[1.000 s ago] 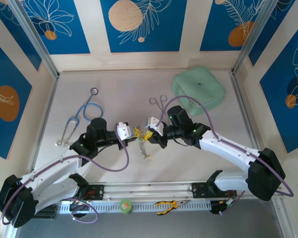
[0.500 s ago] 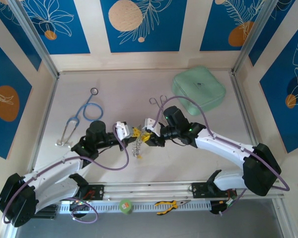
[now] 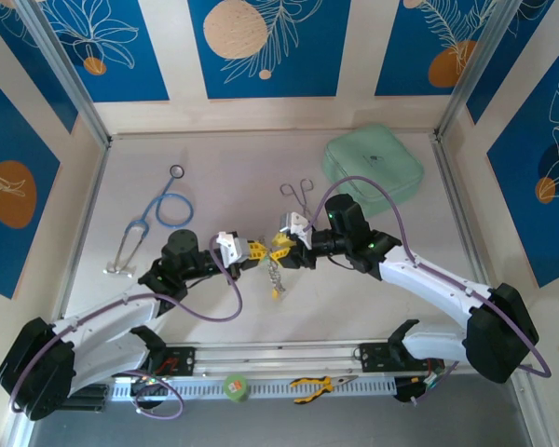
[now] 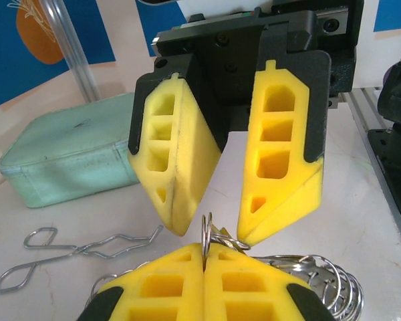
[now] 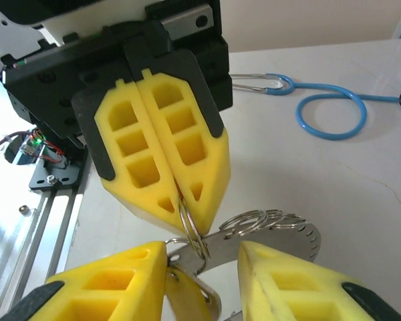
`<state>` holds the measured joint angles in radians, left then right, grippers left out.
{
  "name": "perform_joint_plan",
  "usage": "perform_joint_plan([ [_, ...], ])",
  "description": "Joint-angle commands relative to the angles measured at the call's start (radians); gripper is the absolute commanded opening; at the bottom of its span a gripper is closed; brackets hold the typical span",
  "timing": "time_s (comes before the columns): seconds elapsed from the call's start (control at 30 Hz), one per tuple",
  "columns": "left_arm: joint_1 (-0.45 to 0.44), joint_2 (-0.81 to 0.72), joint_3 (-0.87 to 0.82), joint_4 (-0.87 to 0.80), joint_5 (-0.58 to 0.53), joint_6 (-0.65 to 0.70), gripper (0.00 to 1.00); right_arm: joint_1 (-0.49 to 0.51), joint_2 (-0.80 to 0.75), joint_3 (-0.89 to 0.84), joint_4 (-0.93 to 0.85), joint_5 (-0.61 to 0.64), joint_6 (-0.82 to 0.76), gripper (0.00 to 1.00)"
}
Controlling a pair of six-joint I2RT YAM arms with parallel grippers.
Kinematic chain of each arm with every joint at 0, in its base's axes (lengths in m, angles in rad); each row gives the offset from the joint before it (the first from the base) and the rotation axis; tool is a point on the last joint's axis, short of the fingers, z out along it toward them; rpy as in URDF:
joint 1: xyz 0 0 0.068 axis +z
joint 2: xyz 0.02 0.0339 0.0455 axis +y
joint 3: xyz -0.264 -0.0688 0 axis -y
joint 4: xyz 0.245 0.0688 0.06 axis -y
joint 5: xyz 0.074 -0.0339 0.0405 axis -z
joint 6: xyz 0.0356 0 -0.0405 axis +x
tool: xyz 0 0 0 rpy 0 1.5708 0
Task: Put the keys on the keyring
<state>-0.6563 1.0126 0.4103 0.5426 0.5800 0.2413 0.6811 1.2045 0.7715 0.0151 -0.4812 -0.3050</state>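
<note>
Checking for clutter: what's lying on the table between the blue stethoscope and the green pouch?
The silver forceps, in the top view, lying nearer the pouch than the stethoscope.

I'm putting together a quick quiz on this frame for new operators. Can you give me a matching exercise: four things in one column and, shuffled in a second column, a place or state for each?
Column A
1. left gripper
2. right gripper
3. stethoscope
4. green pouch

Column B
a. jaws apart
b. lying at the far right of the table
c. jaws shut on a thin ring of the keyring
d. lying on the left part of the table

Pairs: 1-c, 2-a, 3-d, 4-b
</note>
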Motion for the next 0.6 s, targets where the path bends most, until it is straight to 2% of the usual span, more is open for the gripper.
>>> perform_joint_plan([
  [0.0,0.004,0.002,0.001,0.088,0.06,0.005,0.0,0.005,0.004,-0.013,0.022,-0.041,0.006,0.29],
  [0.13,0.003,0.008,0.005,0.109,0.081,-0.008,0.0,0.005,0.008,-0.014,0.022,-0.04,0.001,0.2],
  [0.3,0.003,0.02,0.0,0.179,0.088,-0.055,0.0,0.005,0.02,-0.004,0.022,-0.045,-0.008,0.02],
  [0.4,0.003,0.019,0.008,0.142,0.053,-0.061,0.0,0.006,0.011,0.016,-0.014,-0.037,-0.036,0.0],
  [0.43,0.004,0.012,0.014,0.102,0.027,-0.054,0.11,0.006,0.006,0.027,-0.043,-0.026,-0.057,0.0],
  [0.47,0.003,-0.001,0.026,0.036,0.004,-0.029,0.26,0.01,0.002,0.046,-0.095,-0.003,-0.089,0.0],
  [0.5,0.004,-0.013,0.042,-0.053,-0.012,0.012,0.31,0.014,0.001,0.073,-0.156,0.022,-0.129,0.0],
  [0.57,0.004,-0.03,0.078,-0.195,-0.044,0.076,0.33,0.027,0.008,0.123,-0.271,0.068,-0.201,0.0],
])
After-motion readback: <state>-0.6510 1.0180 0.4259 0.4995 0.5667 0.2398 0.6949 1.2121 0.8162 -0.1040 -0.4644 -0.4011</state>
